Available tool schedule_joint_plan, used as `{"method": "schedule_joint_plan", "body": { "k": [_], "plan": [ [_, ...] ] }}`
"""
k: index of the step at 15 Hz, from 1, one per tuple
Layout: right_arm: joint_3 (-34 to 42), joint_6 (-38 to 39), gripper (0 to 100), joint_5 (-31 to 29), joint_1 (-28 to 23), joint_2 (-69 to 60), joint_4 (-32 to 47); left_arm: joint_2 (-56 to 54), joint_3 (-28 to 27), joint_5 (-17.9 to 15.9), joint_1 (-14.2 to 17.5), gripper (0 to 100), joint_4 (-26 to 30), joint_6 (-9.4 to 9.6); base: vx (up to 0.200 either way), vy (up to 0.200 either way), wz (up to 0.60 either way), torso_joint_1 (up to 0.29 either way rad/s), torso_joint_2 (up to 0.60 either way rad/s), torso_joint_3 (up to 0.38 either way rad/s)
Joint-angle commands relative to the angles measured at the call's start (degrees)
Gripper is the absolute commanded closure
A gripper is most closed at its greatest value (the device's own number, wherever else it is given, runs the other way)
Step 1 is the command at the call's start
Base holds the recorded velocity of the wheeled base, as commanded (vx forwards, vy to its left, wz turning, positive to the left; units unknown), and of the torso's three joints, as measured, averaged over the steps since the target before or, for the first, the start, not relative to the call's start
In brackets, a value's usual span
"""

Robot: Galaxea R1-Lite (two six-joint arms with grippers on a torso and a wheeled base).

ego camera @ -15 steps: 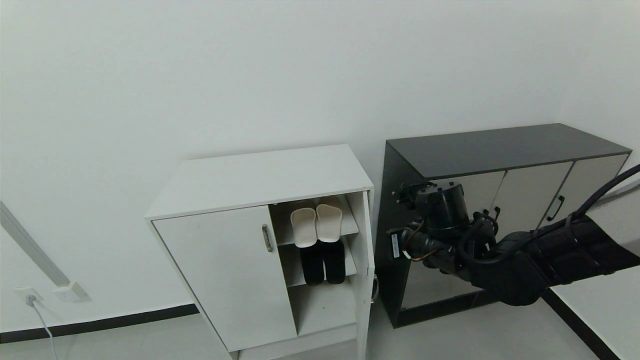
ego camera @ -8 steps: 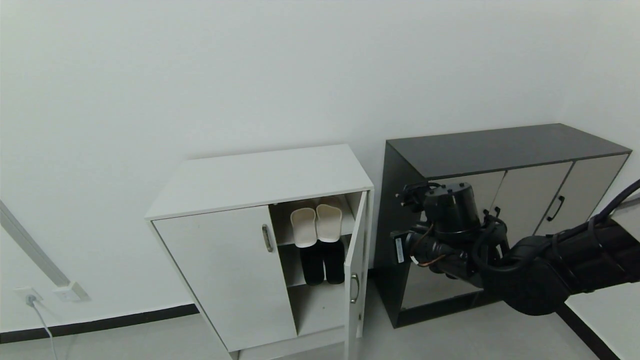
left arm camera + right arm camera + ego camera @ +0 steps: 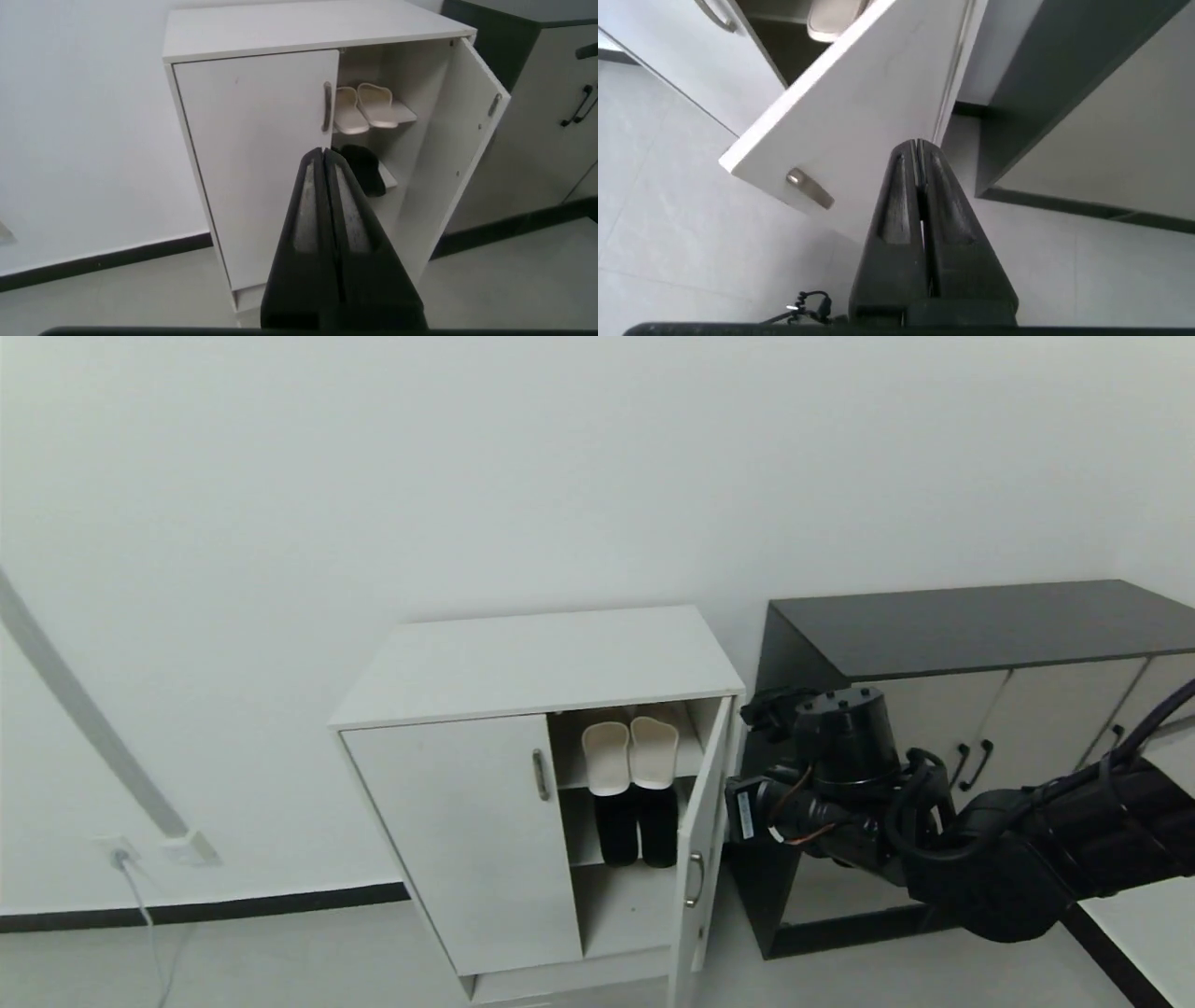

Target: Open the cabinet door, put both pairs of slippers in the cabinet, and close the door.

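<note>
Both pairs sit shelved inside the white cabinet (image 3: pixel 541 663), white slippers (image 3: pixel 630 756) above black slippers (image 3: pixel 638 826); only closing seems left; the right door (image 3: pixel 702 821) stands half open, its outer face just ahead of the right gripper (image 3: pixel 918 149), clenched and empty; the left gripper (image 3: pixel 323 154), likewise clenched on nothing, faces the cabinet front.

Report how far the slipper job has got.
Done: the pair of flat white slippers sits on the upper shelf of the white wooden cabinet, the pair of black slippers on the shelf below. In hand: the shut right pincer is at the outer face of the half-open right door. Left: shutting that door.
</note>
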Motion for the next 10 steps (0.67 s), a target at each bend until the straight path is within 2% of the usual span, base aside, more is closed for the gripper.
{"method": "schedule_joint_plan", "body": {
  "k": [1, 5, 10],
  "plan": [
    [0.0, 0.0, 100, 0.3, -0.1, -0.1, -0.4, 0.1, 0.0, 0.0, 0.0, 100, -0.1, 0.05, 0.0, 0.0, 0.6, 0.002, 0.01, 0.012],
    [1.3, -1.6, 100, 0.3, -1.3, -0.6, -3.1, 0.1, 0.0, 0.0, 0.0, 100, -0.1, 0.13, 0.0, 0.0, 0.0, 0.0, 0.0, 0.0],
    [9.2, -5.3, 100, -0.3, -4.1, -4.4, -3.3, 0.1, 0.0, 0.0, 0.0, 100, 0.0, 0.13, 0.0, 0.0, 0.0, 0.0, 0.0, 0.0]
  ]
}}
